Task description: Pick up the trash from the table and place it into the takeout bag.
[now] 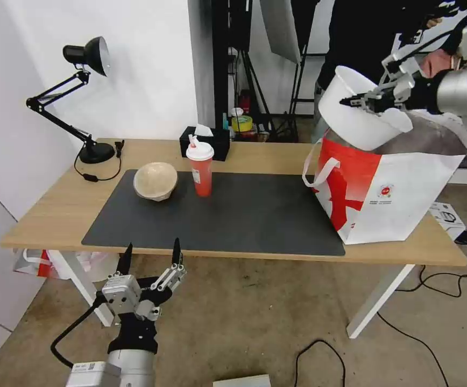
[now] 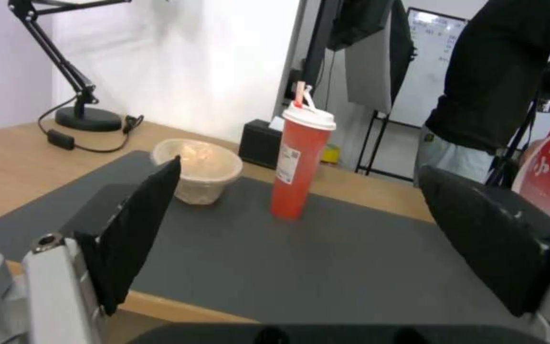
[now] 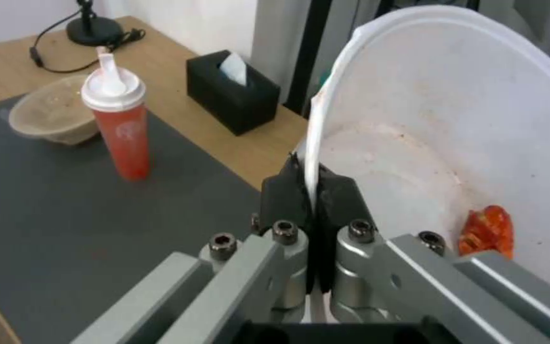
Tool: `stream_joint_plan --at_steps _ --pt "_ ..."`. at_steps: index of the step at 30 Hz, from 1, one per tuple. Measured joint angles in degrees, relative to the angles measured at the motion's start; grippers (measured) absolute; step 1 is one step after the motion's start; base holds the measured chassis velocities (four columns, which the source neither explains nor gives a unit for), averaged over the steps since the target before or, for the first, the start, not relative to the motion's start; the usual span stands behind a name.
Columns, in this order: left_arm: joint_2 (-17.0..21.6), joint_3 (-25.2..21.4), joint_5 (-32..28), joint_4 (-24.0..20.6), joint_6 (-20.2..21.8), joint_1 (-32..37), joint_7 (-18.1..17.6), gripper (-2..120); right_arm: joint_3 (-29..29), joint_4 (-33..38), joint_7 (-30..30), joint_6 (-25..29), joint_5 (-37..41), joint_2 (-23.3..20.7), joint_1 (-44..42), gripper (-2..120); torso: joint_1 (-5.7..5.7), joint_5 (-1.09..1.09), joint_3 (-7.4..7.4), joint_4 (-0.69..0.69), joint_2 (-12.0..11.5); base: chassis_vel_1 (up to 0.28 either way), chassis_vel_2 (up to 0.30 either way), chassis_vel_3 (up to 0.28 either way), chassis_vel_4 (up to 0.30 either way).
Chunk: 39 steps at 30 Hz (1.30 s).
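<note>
The left gripper [image 1: 150, 256], its fingers spread apart and holding nothing, hangs just off the near edge of the long light-wood tabletop [image 1: 56, 209]; beyond it on the dark grey mat stand the small beige paper bowl [image 1: 155, 181] and the tall red cup with white lid and straw [image 1: 200, 167], both yet to be collected. Farther off, the right gripper [image 1: 363, 100] is clamped on the rim of the wide white round bowl with red food scraps [image 1: 354, 115], tilted directly above the mouth of the large white-and-red takeout bag [image 1: 384, 196], so judging by this, the first of three items is about to go in.

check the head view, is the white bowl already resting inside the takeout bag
No, the right gripper holds the white bowl tilted by its rim above the takeout bag.
</note>
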Motion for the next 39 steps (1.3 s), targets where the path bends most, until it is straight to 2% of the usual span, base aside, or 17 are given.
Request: stream_joint_plan --at_steps 3,4,5,9,21,28,31,34,35,39 --pt "0.3 0.0 0.0 0.0 0.0 0.0 0.0 100 3.0 0.6 0.0 0.0 -0.1 -0.9 -3.0 0 0.00 -0.01 0.00 0.01 0.0 0.000 0.000 0.000 0.000" --pt "0.5 0.0 -0.1 0.0 0.0 -0.2 0.0 100 6.7 1.3 0.0 0.0 -0.2 -1.8 -7.4 0 -0.01 -0.02 0.00 0.01 0.0 0.000 0.000 0.000 0.000" --pt "0.5 0.0 -0.1 0.0 0.0 -0.2 0.0 100 6.7 1.3 0.0 0.0 -0.2 -1.8 -7.4 0 -0.01 -0.02 0.00 0.01 0.0 0.000 0.000 0.000 0.000" --pt "0.5 0.1 -0.2 0.0 0.0 -0.3 -0.1 100 14.3 2.5 -0.3 0.0 -1.2 -3.8 -17.6 0 -0.01 0.02 0.00 -0.01 0.0 0.000 0.000 0.000 0.000" --pt "0.7 0.4 -0.3 0.0 -0.1 -0.5 -0.1 100 15.4 2.6 0.4 0.1 -0.8 -4.4 -20.3 0 -0.01 -0.01 0.00 0.00 0.0 0.000 0.000 0.000 0.000" --pt "0.7 0.2 -0.4 0.0 -0.1 -0.6 -0.1 100 14.7 2.0 0.9 0.1 -0.8 -2.7 -20.3 0 0.00 -0.01 0.00 0.01 0.0 0.000 0.000 0.000 0.000" --pt "0.7 0.1 -0.4 0.0 -0.1 -0.6 -0.1 100 14.5 1.9 0.9 0.1 -0.7 -2.2 -20.3 5 0.00 -0.01 0.00 0.01 0.0 0.000 0.000 0.000 0.000" --pt "0.6 0.0 -0.4 0.0 -0.1 -0.5 -0.1 100 14.3 1.9 1.1 0.1 -0.3 -1.5 -20.2 20 0.00 -0.01 0.00 0.01 0.0 0.000 0.000 0.000 0.000" --pt "0.6 0.0 -0.4 0.0 -0.1 -0.5 -0.1 100 14.3 1.9 1.1 0.1 -0.3 -1.5 -20.2 20 0.00 -0.01 0.00 0.01 0.0 0.000 0.000 0.000 0.000" --pt "0.3 0.0 -0.4 0.0 -0.1 -0.2 -0.1 100 14.0 1.9 2.1 0.1 0.8 -0.9 -19.9 37 0.00 -0.01 0.00 0.01 0.0 0.000 0.000 0.000 0.000"
